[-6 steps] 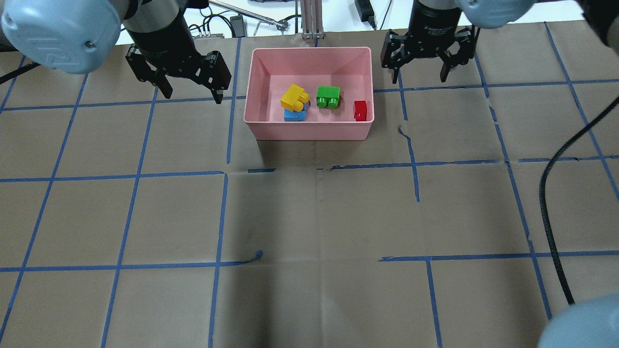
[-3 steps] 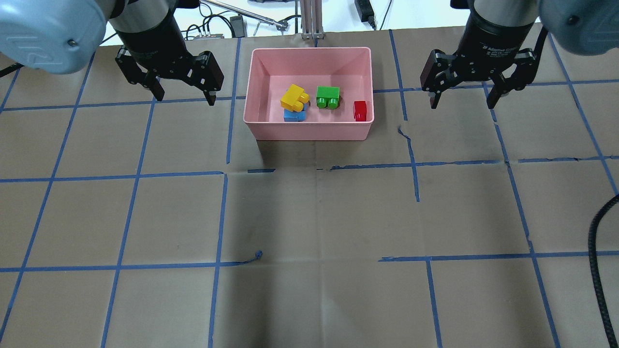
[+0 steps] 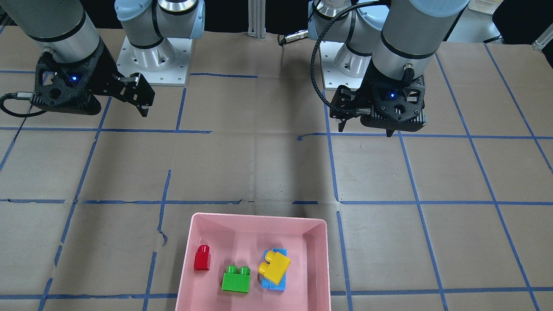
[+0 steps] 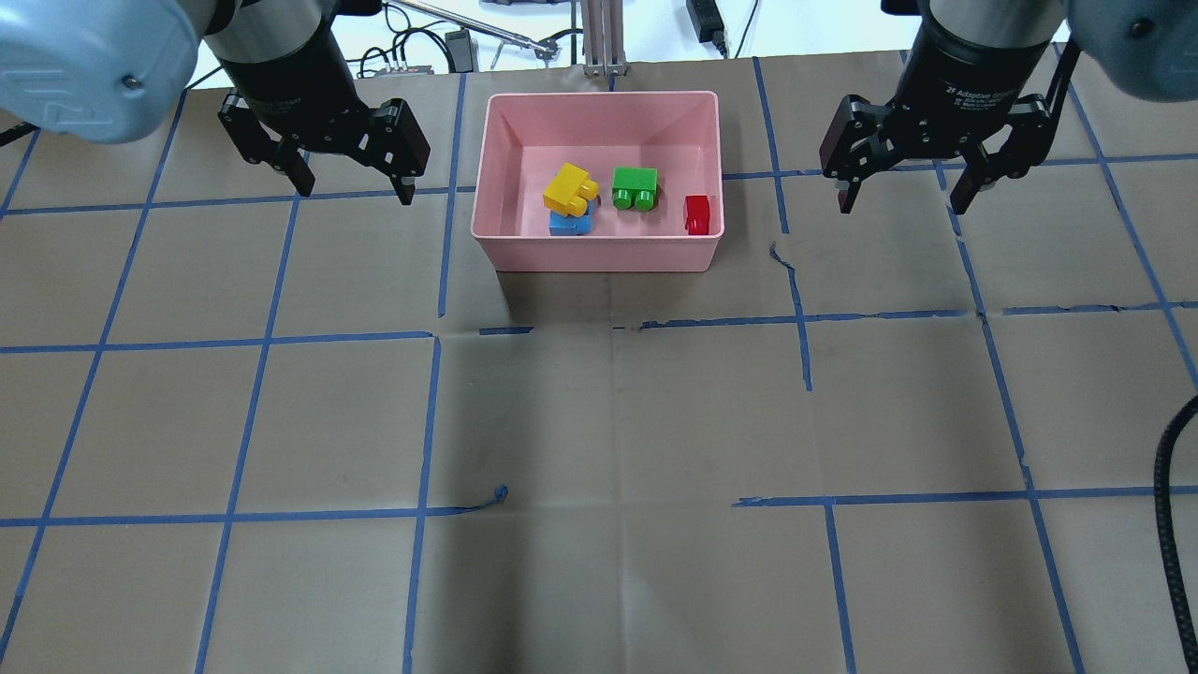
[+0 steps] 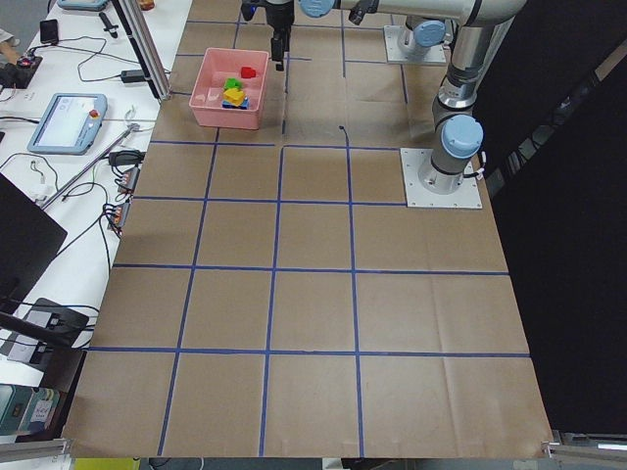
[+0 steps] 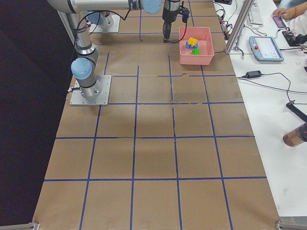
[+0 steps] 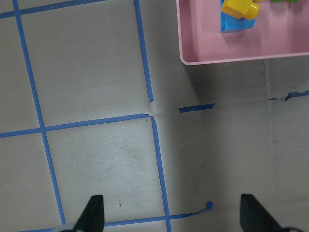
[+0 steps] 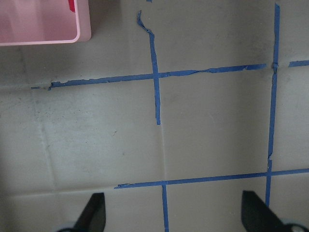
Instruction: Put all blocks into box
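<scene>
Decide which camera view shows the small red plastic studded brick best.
Exterior front-facing: the small red plastic studded brick shows whole, stud visible. Overhead shows it smaller; right wrist only a sliver; side views little or nothing; left wrist nothing.

Pink box (image 4: 597, 254) on blue-taped table (image 4: 618, 421)

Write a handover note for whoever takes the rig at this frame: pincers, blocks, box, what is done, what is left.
Pincers: the left pincer is open and empty, above the table beside the box. The right pincer is open and empty on the box's other side.
Things: all four blocks are inside the box. The yellow block lies tilted on the blue block, the green block is beside them, and the red block is by the wall nearest the right pincer.
Done: every block seen is in the box.
Left: apparently nothing to place; probably just park the arms.
</scene>
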